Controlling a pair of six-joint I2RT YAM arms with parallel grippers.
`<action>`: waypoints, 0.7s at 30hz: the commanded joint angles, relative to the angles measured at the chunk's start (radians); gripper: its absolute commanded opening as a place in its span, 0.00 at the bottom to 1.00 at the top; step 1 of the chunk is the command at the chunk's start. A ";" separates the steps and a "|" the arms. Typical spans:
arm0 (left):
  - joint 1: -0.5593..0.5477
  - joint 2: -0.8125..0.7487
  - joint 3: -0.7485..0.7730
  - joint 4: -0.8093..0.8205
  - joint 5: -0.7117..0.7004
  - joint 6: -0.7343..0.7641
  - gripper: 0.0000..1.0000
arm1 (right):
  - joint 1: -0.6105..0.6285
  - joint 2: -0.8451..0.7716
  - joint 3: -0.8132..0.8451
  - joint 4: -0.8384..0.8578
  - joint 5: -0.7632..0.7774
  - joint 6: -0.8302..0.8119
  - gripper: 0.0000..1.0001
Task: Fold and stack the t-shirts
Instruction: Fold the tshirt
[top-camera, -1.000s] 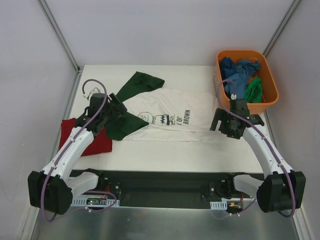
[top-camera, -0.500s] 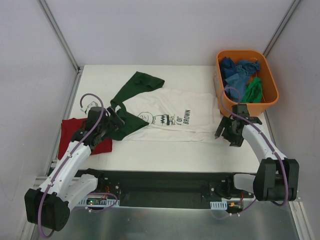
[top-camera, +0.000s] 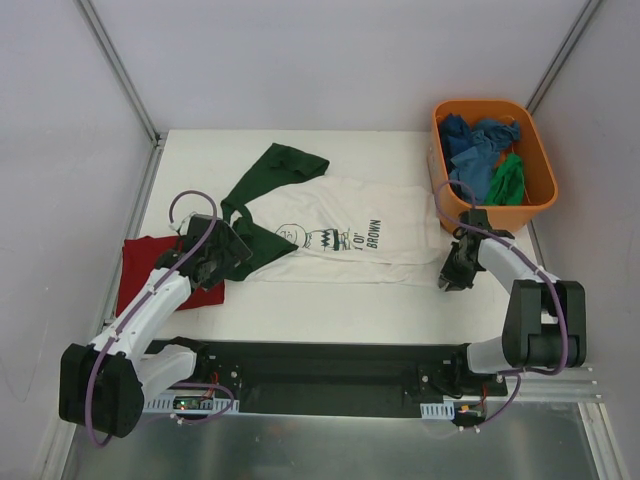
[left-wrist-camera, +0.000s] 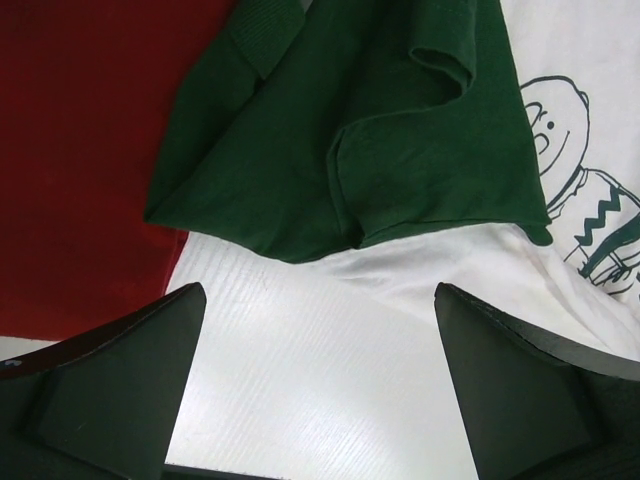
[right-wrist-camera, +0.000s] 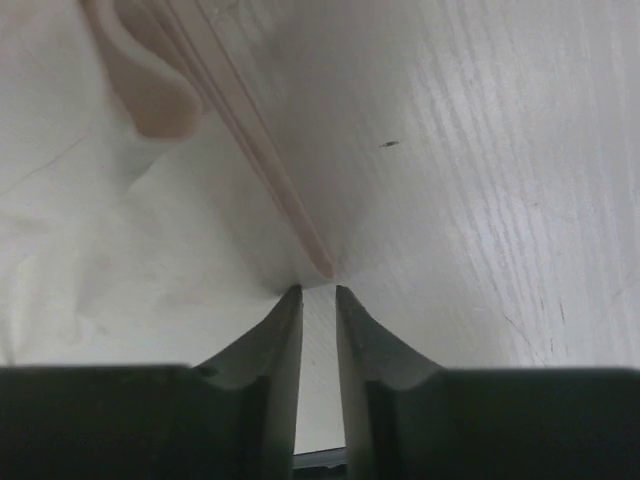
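Observation:
A white t-shirt (top-camera: 340, 235) with dark green sleeves and a black cartoon print lies spread across the table. A dark red t-shirt (top-camera: 150, 270) lies folded at the left, partly under one green sleeve (left-wrist-camera: 380, 130). My left gripper (top-camera: 228, 255) hovers open just in front of that sleeve, its jaws wide over bare table (left-wrist-camera: 320, 300). My right gripper (top-camera: 448, 280) is down at the shirt's right hem corner. In the right wrist view its jaws (right-wrist-camera: 318, 290) stand a narrow slit apart with the tips at the white cloth's (right-wrist-camera: 120, 230) edge; whether cloth is pinched does not show.
An orange tub (top-camera: 545, 170) at the back right holds crumpled blue shirts (top-camera: 475, 150) and a green one (top-camera: 510, 180). Metal frame rails run along both sides of the table. The arm bases sit on the black bar at the near edge.
My right gripper came down toward the near right hem of the white shirt and narrowed from wide open to a slit. The left gripper drew back a little toward the near side, still open.

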 joint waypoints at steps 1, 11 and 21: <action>0.015 0.001 0.011 -0.007 -0.021 -0.014 0.99 | -0.041 0.019 -0.013 -0.030 0.071 0.012 0.12; 0.018 -0.027 0.011 -0.022 0.017 -0.008 0.99 | -0.206 -0.053 -0.007 -0.106 0.168 -0.056 0.01; 0.018 -0.036 -0.001 -0.034 0.011 -0.011 0.99 | -0.200 -0.084 -0.016 0.033 -0.346 -0.139 0.38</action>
